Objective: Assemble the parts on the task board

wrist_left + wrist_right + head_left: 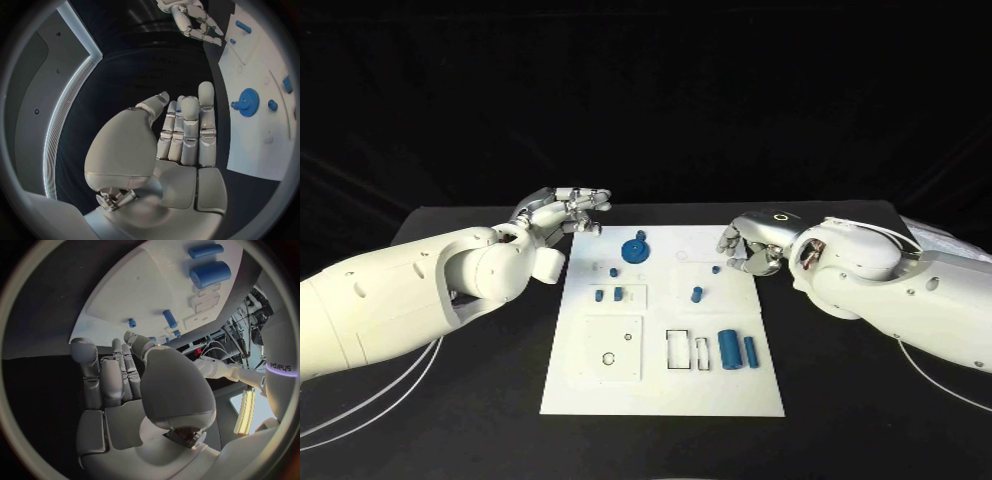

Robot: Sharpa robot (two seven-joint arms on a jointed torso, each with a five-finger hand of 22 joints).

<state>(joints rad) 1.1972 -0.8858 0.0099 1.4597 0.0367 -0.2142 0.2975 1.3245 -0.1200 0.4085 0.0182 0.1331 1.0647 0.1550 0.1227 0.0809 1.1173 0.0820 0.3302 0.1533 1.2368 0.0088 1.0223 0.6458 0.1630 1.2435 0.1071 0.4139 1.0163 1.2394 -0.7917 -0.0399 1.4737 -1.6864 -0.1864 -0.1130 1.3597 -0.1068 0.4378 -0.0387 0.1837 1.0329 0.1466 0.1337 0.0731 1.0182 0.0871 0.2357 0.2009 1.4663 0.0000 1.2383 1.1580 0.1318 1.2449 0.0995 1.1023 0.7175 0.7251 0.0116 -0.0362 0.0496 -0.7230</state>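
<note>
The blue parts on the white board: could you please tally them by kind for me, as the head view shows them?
Gears: 2
Long cylinders: 2
Small pegs: 5
Total: 9

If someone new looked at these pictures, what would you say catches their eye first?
Probably the white task board in the middle of the black table, dotted with small blue parts, above all the large blue gear near its far edge. Next come the two silver hands flanking that far end: left hand and right hand, both holding nothing.
</note>
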